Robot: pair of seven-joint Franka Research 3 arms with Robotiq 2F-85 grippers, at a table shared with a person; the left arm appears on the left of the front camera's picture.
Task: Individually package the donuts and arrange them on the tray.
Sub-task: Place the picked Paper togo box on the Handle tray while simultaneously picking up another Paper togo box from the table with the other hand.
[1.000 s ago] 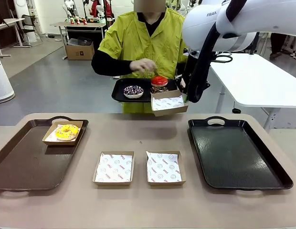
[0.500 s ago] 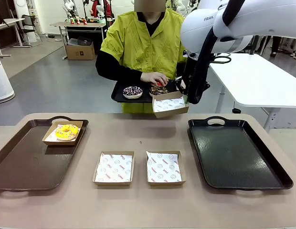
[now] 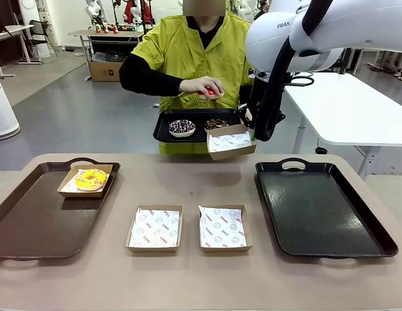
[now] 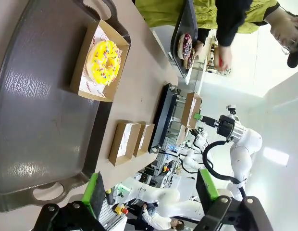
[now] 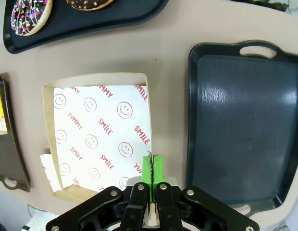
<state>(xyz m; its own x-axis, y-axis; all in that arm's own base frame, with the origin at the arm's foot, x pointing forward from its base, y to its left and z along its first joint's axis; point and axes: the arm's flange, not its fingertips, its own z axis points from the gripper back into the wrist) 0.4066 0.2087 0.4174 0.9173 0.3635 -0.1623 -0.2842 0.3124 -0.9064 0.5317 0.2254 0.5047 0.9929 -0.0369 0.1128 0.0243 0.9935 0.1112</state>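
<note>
My right gripper (image 3: 252, 134) holds a paper-lined cardboard box (image 3: 231, 141) in the air in front of the person, shut on its rim (image 5: 151, 168). The person's hand holds the red-iced donut (image 3: 210, 92) above a black tray (image 3: 163, 129) that the person carries. On it lie a dark sprinkled donut (image 3: 181, 127) and a brown chocolate donut (image 3: 216, 123). The yellow-iced donut (image 3: 91, 179) sits in a box on the left tray (image 3: 32, 223). My left gripper (image 4: 150, 190) hangs open above that tray, short of the yellow donut (image 4: 105, 61).
Two empty lined boxes (image 3: 155, 228) (image 3: 222, 227) stand side by side on the table's middle. The dark right tray (image 3: 321, 207) lies bare on the right. A white table (image 3: 347, 107) stands behind to the right.
The person's hand came down on the red donut on the carried tray and lifted it up. My right gripper with the box has hardly moved.
</note>
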